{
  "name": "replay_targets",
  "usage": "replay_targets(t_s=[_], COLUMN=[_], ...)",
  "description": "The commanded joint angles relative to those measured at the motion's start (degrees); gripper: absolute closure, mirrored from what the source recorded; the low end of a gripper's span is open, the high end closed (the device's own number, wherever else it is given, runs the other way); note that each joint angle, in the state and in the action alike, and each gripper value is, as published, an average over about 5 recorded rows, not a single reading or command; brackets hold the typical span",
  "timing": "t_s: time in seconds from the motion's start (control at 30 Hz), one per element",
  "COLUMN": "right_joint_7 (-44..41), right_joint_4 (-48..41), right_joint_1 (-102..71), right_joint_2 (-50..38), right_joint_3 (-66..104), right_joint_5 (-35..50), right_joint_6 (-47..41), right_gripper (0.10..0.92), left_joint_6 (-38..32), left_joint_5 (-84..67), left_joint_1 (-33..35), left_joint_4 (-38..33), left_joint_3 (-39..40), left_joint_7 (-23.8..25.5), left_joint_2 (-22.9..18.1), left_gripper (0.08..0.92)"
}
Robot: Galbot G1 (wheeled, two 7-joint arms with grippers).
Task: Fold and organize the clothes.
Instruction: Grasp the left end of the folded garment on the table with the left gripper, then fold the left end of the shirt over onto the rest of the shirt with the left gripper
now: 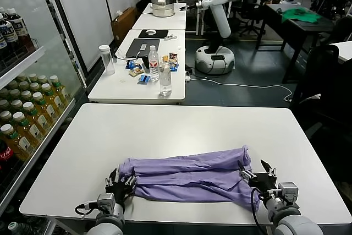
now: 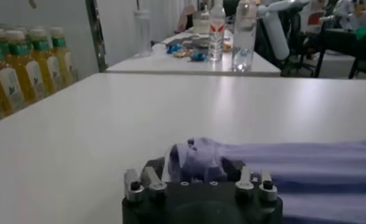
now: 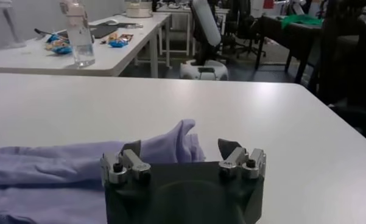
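T-shirt [image 1: 187,175]: lavender, folded lengthwise into a long band, laid across the near part of the white worktop [image 1: 181,125], ends pointing to either gripper.
Fabric: judged thin, soft, light; no stiffness, so it will sag and slide if lifted from one point only.
Hold pts: best taken at both ends at once, through all layers, so the folds aren't lost.
L gripper [image 2: 198,167]: at the shirt's left end; a bunched cloth tip is seen betw. the fingers [image 2: 233,166], not yet pinched.
R gripper [image 3: 183,149]: at the right end; fingers [image 3: 228,147] spread wide, cloth tip lying in the gap, not clamped.
Risk: uneven pull would skew the band.
Beyond: 2nd table w/ water bottle [image 1: 165,75] behind; drinks shelf at robot's left.
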Motion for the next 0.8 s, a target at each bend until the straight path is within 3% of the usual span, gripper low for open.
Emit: replay_targets(t_s=[0.03, 0.3, 0.5, 0.8], right_joint_7=[0.02, 0.10, 0.23, 0.19], right_joint_4=[0.80, 1.07, 1.38, 0.88], right_joint_1=[-0.83, -0.75, -0.17, 0.73], right_joint_2=[-0.08, -0.41, -1.02, -1.52], right_joint_3=[0.21, 0.72, 1.19, 1.58], right_joint_5=[0.19, 1.26, 2.47, 3.45], right_joint_6=[-0.10, -0.19, -0.26, -0.21], right_gripper=[0.203, 0.203, 0.203, 0.203], left_joint_6=[0.77, 0.89, 0.82, 2.60], left_joint_5=[-2.98, -9.62, -14.30, -23.55], left_joint_1=[0.03, -0.93, -1.53, -1.68], left_joint_4=[3.63, 3.17, -0.13, -2.47], left_joint_3=[0.05, -4.15, -14.62, -33.30], left_joint_7=[-1.16, 0.63, 2.06, 3.98], left_joint_2=[-2.35, 0.02, 6.92, 16.66], left_gripper=[0.425, 0.658, 0.822, 0.860])
